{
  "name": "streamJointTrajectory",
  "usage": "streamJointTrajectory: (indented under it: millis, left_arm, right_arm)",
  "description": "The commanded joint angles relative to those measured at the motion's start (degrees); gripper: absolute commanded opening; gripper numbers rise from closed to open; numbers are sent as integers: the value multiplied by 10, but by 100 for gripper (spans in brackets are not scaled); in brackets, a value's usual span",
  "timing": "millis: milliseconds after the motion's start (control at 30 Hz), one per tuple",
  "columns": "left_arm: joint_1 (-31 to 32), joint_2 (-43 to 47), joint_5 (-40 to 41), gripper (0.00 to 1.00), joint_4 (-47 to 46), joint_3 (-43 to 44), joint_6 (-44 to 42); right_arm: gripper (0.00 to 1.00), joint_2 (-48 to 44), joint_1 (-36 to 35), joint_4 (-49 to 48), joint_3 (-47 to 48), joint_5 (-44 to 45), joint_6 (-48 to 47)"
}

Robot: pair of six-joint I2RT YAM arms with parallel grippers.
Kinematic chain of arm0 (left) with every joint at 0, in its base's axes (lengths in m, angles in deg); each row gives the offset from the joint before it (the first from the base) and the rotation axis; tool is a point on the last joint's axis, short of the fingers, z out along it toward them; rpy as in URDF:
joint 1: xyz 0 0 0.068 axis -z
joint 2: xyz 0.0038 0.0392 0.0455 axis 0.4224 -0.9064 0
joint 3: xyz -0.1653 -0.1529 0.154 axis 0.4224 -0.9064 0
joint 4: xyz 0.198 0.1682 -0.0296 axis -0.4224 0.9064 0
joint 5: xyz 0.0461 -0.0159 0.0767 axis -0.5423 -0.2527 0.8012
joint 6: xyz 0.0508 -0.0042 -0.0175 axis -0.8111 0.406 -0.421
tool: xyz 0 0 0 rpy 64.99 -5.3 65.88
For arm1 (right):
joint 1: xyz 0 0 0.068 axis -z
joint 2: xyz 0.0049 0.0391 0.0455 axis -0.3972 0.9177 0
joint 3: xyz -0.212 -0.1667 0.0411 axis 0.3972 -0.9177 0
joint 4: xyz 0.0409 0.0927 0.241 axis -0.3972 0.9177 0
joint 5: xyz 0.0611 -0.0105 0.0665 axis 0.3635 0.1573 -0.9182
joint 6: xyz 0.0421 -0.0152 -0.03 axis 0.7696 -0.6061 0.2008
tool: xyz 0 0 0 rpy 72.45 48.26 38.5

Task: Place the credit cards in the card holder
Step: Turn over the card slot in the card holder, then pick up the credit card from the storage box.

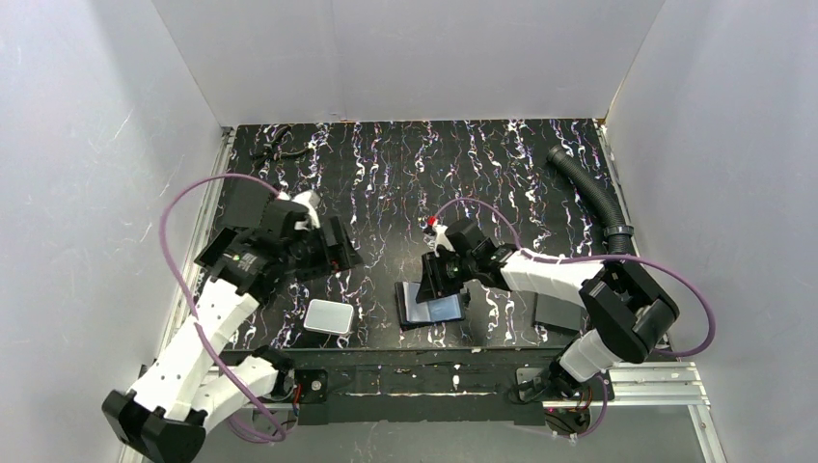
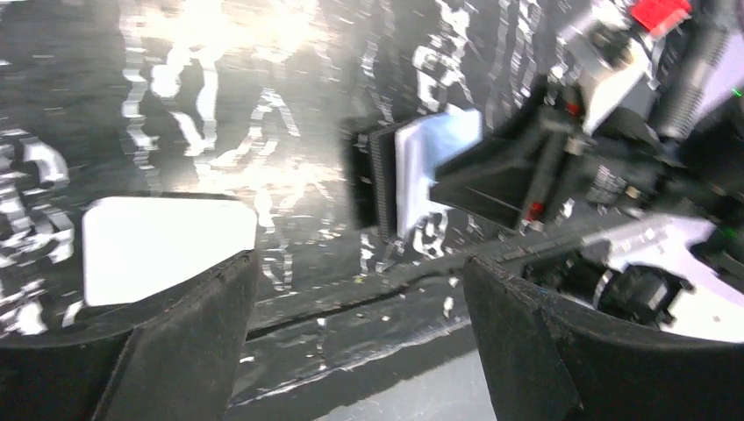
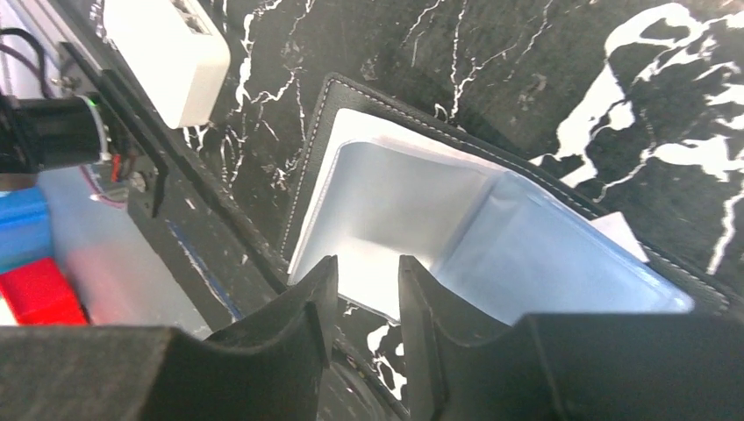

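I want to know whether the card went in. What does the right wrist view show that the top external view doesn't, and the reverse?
Only the right wrist view: stitching on the card holder, a pale credit card under its clear pocket, and the right fingers slightly apart over it, gripping nothing. Only the top external view: the left gripper off to the left, a black hose and a flat black plate. Both: the card holder lying open, and the white slab nearby.

Black white-veined table (image 1: 386, 183), open card holder (image 1: 431, 306) near front edge, white slab (image 1: 329, 316) to its left, black hose (image 1: 588, 193) far right
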Motion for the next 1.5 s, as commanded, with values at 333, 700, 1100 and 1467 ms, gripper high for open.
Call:
streamJointTrajectory:
  millis: [333,700,1100,1467]
  left_arm:
    - [-265,-44,276,98,25,49,-502]
    - [-403,-249,22,90,70,100,-564]
    - [-418,-323,-14,93,89,115,-564]
    - [-423,-346,1,94,49,74,-546]
  right_arm:
    - [41,-60,2,93,92,-91,-110]
    - [40,-116,-110,140,98,-35,-176]
    - [41,-133,-121,142,91,-2,-175]
    - [58,-126,-112,132,87,20,-166]
